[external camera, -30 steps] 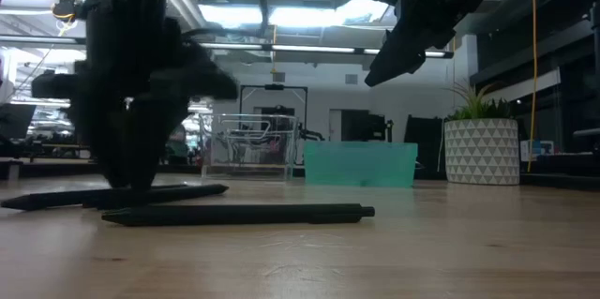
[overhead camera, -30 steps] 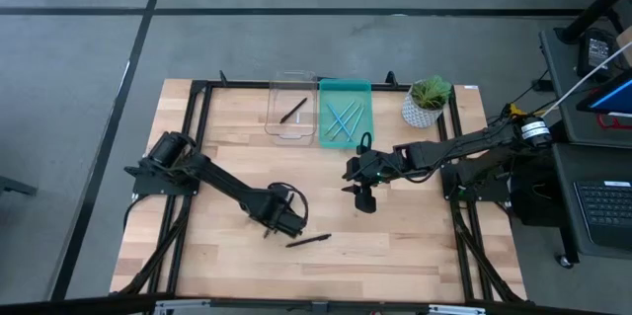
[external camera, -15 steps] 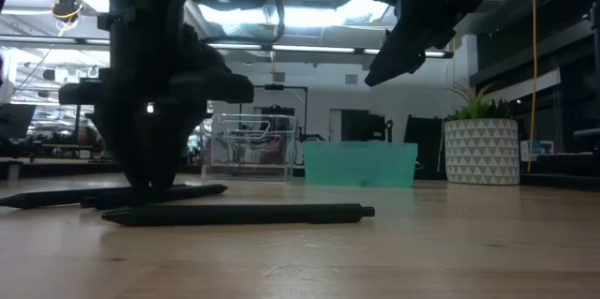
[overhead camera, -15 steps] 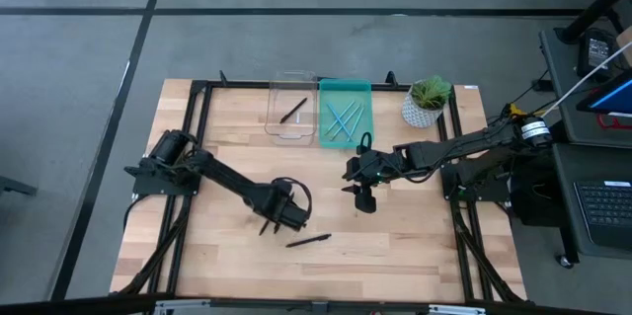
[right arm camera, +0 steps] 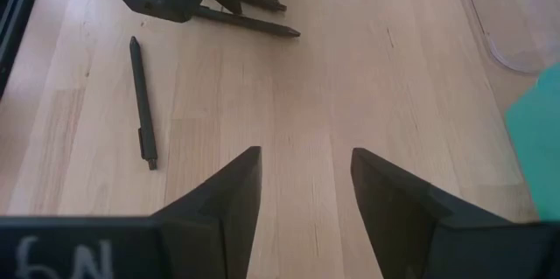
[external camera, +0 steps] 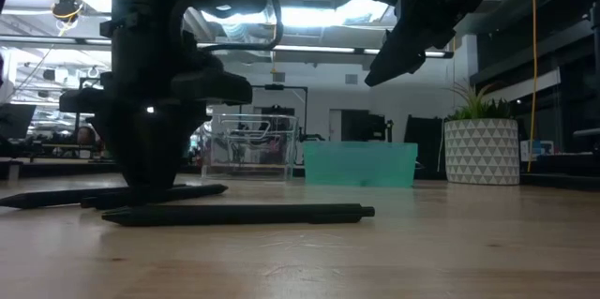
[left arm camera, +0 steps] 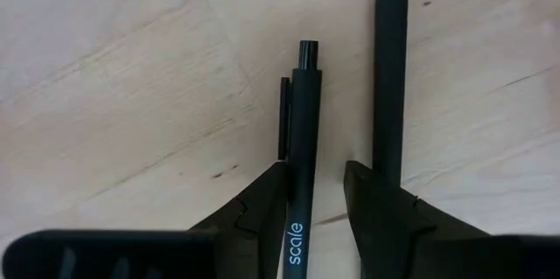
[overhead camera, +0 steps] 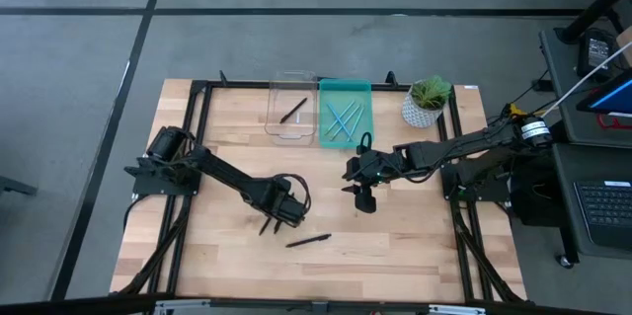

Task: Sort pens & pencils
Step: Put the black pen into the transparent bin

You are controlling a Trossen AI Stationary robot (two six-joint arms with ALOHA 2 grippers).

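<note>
Two black pens lie side by side on the wood under my left gripper [overhead camera: 280, 212]. In the left wrist view, the pen marked "scale" [left arm camera: 302, 139] runs between my open fingers. The second pen [left arm camera: 390, 69] passes beneath the outer finger [left arm camera: 376, 205]. My left gripper [external camera: 141, 182] points down, with its fingertips at the table top. A third black pen [overhead camera: 308, 241] lies alone nearer the table's near edge. My right gripper [overhead camera: 363, 195] hovers open above the table's middle, holding nothing. My left gripper comes from above, pointing down, with its fingers along the "scale" pen, one on each side. One finger [left arm camera: 262, 209] lies right at the pen's side and the other stands off by a small gap. I cannot tell whether either touches the pen.
A clear bin [overhead camera: 291, 108] with one black pen in it and a teal bin [overhead camera: 345, 113] with several pencils stand at the far edge. A potted plant [overhead camera: 427, 101] stands to their right. Bare wood lies between the arms.
My left gripper has shifted slightly toward the far edge above the two pens and come to rest there. The pens have stayed where they were.
</note>
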